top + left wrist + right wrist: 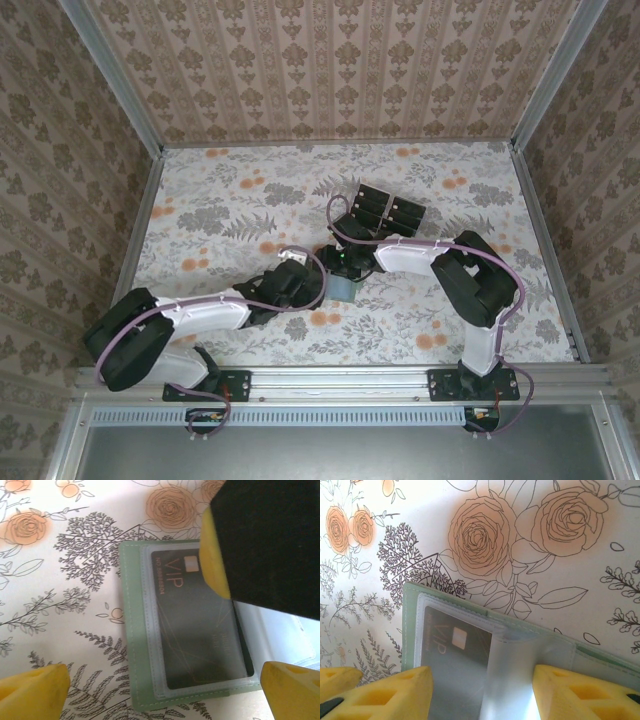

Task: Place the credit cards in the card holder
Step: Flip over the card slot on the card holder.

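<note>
The sage-green card holder lies open on the flowered table. A black credit card marked VIP sits inside its clear sleeve. More black cards stand grouped farther back. My right gripper hovers open right over the holder, a loose clear sleeve page between its yellow fingers. One of those fingers rests at the card's top corner. My left gripper is wide open, its tips straddling the holder's near end without touching it.
The flowered tablecloth is walled in by patterned panels on three sides. The two arms meet at the table's middle, their fingers close together over the holder. The group of standing cards is just behind the right gripper.
</note>
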Robot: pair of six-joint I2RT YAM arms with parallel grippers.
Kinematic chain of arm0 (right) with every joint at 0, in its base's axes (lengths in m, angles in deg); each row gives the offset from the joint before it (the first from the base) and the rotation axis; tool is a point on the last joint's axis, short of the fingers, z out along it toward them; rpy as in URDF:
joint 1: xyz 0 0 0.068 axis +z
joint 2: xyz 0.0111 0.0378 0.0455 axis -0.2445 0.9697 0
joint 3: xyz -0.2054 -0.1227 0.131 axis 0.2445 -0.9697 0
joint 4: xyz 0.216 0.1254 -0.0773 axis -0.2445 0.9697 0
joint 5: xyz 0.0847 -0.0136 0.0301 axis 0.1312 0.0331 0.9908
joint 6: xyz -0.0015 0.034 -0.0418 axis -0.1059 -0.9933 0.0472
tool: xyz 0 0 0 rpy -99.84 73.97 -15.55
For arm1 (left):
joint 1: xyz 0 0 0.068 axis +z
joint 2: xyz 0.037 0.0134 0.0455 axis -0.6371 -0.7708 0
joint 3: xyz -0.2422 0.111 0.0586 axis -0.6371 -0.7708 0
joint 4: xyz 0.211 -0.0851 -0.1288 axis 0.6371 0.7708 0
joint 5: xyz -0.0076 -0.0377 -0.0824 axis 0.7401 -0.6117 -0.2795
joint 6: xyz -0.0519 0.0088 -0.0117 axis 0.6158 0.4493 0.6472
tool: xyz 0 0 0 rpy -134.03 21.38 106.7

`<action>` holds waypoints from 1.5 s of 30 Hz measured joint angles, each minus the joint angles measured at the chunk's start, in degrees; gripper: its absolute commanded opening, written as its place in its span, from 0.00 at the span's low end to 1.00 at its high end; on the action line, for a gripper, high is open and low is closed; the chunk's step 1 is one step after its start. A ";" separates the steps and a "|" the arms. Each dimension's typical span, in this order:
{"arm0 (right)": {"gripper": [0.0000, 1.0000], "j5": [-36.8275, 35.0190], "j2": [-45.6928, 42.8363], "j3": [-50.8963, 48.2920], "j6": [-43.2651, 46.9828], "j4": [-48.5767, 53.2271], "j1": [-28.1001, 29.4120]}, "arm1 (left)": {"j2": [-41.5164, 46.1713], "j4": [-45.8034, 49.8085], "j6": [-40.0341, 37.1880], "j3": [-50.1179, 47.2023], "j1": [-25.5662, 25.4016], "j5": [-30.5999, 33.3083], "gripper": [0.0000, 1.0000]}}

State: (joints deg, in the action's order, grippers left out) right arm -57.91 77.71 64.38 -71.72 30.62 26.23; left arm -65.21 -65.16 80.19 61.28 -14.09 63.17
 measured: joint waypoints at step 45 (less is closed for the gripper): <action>0.58 -2.25 -9.38 -6.43 -2.32 0.20 -0.46 | -7.52 -1.42 1.16 2.14 -1.55 5.11 1.00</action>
State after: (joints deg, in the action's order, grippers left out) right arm -60.16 68.33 57.96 -74.04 30.82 25.77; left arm -72.73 -66.58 81.35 63.43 -15.65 68.28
